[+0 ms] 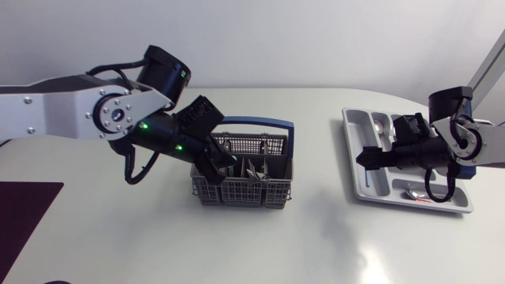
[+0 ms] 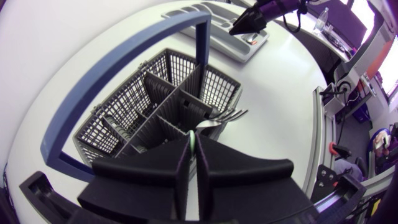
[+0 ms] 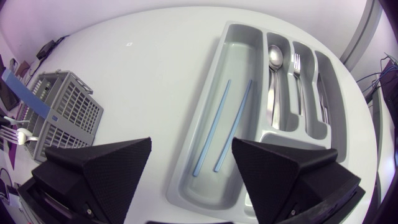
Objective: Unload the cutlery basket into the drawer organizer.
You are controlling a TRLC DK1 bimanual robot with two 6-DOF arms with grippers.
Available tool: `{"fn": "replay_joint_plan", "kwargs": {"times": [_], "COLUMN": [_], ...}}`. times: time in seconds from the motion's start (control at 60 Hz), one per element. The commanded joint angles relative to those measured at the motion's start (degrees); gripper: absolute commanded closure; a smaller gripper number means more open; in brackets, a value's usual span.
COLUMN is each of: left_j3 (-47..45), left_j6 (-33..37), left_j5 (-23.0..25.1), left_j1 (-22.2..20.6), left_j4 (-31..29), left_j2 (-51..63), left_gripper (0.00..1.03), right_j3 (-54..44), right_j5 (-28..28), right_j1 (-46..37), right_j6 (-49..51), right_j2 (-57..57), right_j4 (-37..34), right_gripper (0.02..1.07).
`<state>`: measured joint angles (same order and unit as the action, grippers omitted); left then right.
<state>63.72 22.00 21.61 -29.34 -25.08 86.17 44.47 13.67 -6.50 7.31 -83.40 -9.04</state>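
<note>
The grey cutlery basket with a blue handle stands mid-table. My left gripper dips into its near-left compartment. In the left wrist view that gripper is shut on a thin pale piece of cutlery, with fork tines showing just ahead in the basket. My right gripper hangs open over the grey drawer organizer, holding nothing. Two blue sticks lie in the long compartment below it. A spoon and a fork lie in narrower slots.
The organizer sits at the table's right side, with my right gripper above its left part. The basket shows off to the right gripper's side, forks sticking out. A dark mat covers the front left corner.
</note>
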Motion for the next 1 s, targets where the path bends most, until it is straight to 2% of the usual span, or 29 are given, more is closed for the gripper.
{"fn": "replay_joint_plan", "kwargs": {"times": [0.0, 0.15, 0.267, 0.533, 0.6, 0.75, 0.983], "left_j3": [3.07, 5.8, 8.26, 11.95, 12.21, 12.74, 12.83], "left_j6": [-2.66, -6.09, -7.58, -8.38, -9.43, -10.49, -9.61], "left_j5": [3.36, 11.62, 16.54, 19.7, 20.41, 20.58, 20.49], "left_j1": [1.83, 5.52, 8.34, 9.66, 8.95, 5.96, -0.89], "left_j4": [-1.64, -4.89, -8.41, -14.29, -14.38, -14.65, -14.65], "left_j2": [-2.76, -4.52, -6.37, -10.94, -11.73, -12.25, -12.17], "left_gripper": [1.0, 1.0, 1.0, 1.0, 1.0, 1.0, 1.0], "right_j3": [-1.58, -2.9, -4.83, -6.32, -5.44, -4.39, -4.48], "right_j5": [0.13, 0.3, 2.76, 3.03, 3.73, 9.09, 9.53], "right_j1": [0.53, 1.76, 3.95, 13.01, 14.85, 18.63, 27.51], "right_j6": [-0.1, 0.51, 2.62, 4.11, 4.03, 4.82, 8.25], "right_j2": [2.89, 8.78, 16.51, 29.96, 31.89, 35.85, 38.57], "right_j4": [-0.98, -2.74, -4.23, -7.57, -9.07, -13.2, -16.19], "right_gripper": [0.11, 0.11, 0.11, 0.11, 0.11, 0.11, 0.11]}}
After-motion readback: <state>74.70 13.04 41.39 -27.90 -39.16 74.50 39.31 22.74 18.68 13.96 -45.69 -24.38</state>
